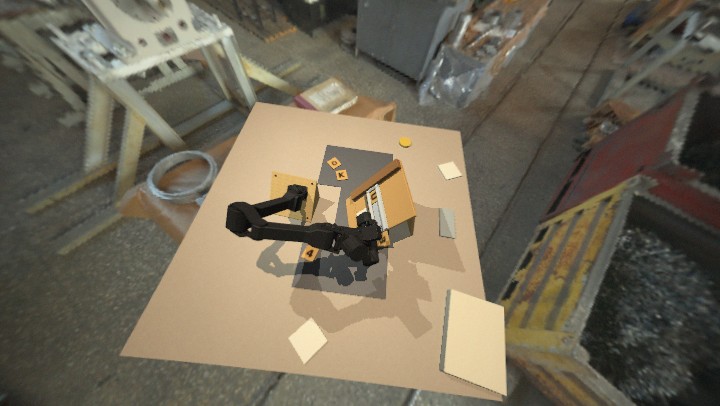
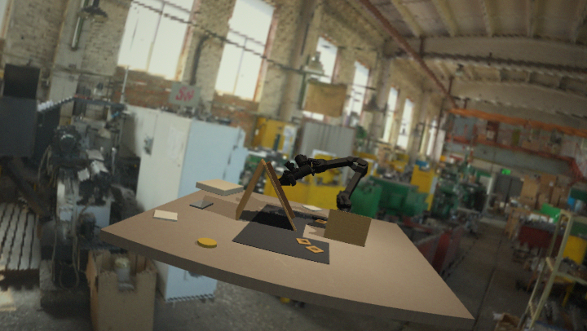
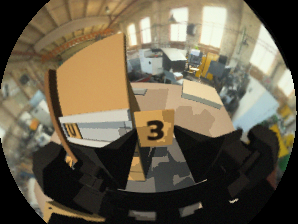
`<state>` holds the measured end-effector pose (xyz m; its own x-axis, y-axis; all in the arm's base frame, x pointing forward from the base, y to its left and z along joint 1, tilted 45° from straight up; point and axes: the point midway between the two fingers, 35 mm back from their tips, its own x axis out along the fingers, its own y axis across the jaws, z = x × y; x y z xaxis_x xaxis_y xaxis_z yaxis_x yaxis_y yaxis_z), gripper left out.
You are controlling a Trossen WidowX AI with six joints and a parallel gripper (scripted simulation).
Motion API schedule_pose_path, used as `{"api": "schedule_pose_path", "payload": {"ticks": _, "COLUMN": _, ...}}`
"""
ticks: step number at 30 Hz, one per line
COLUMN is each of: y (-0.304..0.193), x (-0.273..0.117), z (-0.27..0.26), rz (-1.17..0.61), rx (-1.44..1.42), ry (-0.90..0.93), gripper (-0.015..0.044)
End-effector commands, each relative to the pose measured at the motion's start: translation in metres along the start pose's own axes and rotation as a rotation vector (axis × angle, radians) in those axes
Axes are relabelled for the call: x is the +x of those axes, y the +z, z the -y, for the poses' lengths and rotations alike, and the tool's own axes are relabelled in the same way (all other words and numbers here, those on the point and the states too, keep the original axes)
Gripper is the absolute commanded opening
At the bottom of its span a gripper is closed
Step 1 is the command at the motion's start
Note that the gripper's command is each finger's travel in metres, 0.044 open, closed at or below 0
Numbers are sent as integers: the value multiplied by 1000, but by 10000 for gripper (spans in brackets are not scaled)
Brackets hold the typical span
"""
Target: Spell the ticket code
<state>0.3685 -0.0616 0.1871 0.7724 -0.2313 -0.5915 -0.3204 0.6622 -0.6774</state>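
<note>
My gripper (image 3: 155,129) is shut on the orange tile marked 3 (image 3: 154,125) (image 1: 384,239), upright just off the near, right end of the white rail (image 1: 377,209) (image 3: 102,131). The rail runs across the tilted orange board (image 1: 399,197) (image 3: 95,80). A tile that looks like U (image 1: 374,196) (image 3: 73,131) sits in the rail at its far end, by the brown strip. Tiles O (image 1: 333,162) (image 2: 315,249) and K (image 1: 341,175) (image 2: 303,241) lie on the dark mat (image 1: 357,153) (image 2: 262,245); tile 4 (image 1: 310,253) (image 2: 320,221) lies by the arm. The ticket's code is not readable.
A brown strip (image 1: 375,180) (image 3: 53,95) stands along the board's far side. A yellow upright panel (image 1: 282,184) (image 2: 347,227) is beside the arm base. A yellow disc (image 1: 405,142) (image 2: 206,242), pale squares, a grey plate (image 1: 446,223) and a thick cream block (image 1: 473,340) (image 3: 201,94) are around.
</note>
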Motion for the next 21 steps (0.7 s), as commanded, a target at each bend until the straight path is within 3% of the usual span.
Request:
{"api": "schedule_pose_path", "payload": {"ticks": 1, "y": -2, "x": 1, "z": -3, "rz": -5, "rx": 3, "ry": 1, "gripper": 0}}
{"api": "schedule_pose_path", "payload": {"ticks": 21, "y": -2, "x": 1, "z": -13, "rz": -5, "rx": 3, "ry": 1, "gripper": 0}}
